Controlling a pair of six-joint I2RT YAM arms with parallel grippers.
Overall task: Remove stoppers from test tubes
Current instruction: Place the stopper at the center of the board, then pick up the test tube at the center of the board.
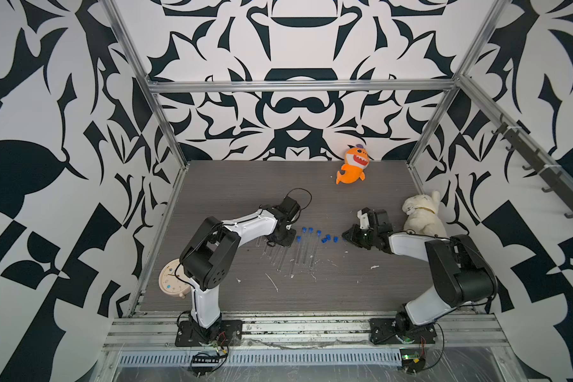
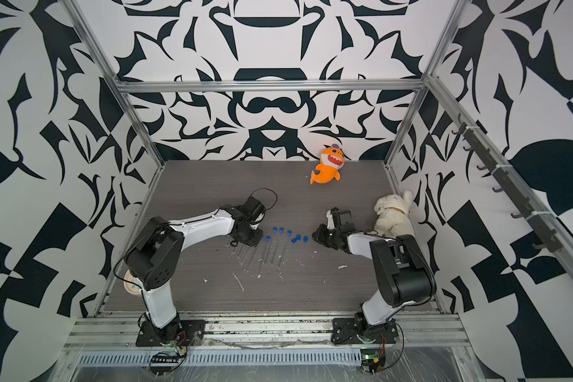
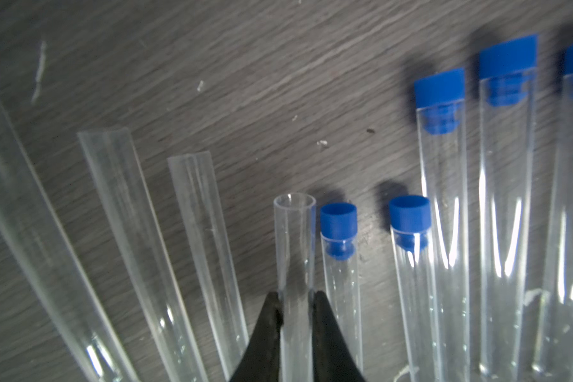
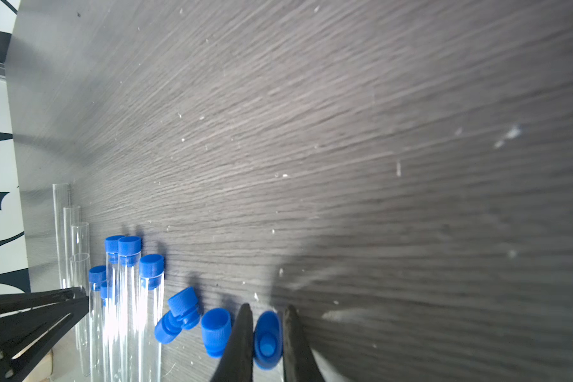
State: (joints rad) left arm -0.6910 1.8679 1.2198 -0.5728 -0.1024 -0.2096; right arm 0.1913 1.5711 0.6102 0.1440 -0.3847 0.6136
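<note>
In the left wrist view my left gripper [image 3: 296,297] is shut on a clear test tube [image 3: 294,238] with an open mouth and no stopper. Beside it lie tubes with blue stoppers [image 3: 338,220] in them, and three open tubes [image 3: 199,215] lie on its other side. My right gripper [image 4: 268,312] is shut on a loose blue stopper [image 4: 268,340] just over the table. Three loose stoppers [image 4: 215,329] lie close by. In a top view the left gripper [image 1: 282,238] is at the tube row [image 1: 300,254] and the right gripper [image 1: 345,236] is beside the loose stoppers [image 1: 326,238].
An orange shark plush [image 1: 352,165] lies at the back of the table. A white plush animal [image 1: 422,215] lies just behind the right arm. A cream clock [image 1: 172,281] stands by the left arm's base. White scratch marks [image 1: 272,281] streak the grey surface.
</note>
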